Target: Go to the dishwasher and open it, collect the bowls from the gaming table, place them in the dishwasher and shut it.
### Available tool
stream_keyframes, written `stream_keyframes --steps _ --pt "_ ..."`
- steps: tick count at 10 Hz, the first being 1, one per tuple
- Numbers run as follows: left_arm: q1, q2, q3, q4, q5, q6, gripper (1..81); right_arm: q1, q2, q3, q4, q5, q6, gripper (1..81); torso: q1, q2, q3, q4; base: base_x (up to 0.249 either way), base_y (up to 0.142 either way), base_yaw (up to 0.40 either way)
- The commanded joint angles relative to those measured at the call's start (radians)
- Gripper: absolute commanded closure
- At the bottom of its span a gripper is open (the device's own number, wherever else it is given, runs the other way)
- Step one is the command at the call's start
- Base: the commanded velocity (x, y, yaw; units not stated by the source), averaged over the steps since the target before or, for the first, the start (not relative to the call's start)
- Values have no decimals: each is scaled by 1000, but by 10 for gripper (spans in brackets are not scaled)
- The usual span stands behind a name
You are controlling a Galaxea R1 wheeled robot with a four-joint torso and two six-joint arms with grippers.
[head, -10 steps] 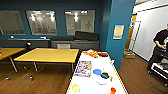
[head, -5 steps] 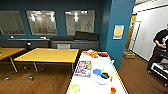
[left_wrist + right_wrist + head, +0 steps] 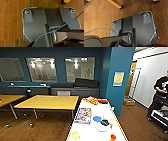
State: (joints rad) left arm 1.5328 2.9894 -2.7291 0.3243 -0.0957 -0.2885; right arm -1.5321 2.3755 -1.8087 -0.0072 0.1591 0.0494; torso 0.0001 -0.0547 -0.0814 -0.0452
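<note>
Gaming table (image 3: 86,133) as near as before.

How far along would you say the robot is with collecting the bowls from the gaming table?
Nothing collected, as far as the pictures show: the blue bowl, white bowl and pale green bowl all sit on the gaming table, beside the board game. In hand: the head view faces the table's near end. Left: picking up the bowls, loading them and closing the dishwasher; whether it has been opened cannot be told.
</note>
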Motion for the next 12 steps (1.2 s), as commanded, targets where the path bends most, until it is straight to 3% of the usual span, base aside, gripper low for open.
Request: stream_keyframes --steps 1,5,8,12 --pt "-44 -1 3 -4 41 -1 10 84 -443 471 35 79 24 10 0 0 0 0 0 0 0" --pt "-43 -1 3 -4 41 -1 10 238 -657 658 93 66 23 10 0 0 0 0 0 0 0" --pt "-44 -2 3 -4 41 -1 10 353 -758 720 139 50 23 10 0 0 -86 0 0 0 0" --pt "-44 -6 3 -4 41 -4 10 551 -804 749 208 -90 24 10 0 0 -203 0 0 0 0"
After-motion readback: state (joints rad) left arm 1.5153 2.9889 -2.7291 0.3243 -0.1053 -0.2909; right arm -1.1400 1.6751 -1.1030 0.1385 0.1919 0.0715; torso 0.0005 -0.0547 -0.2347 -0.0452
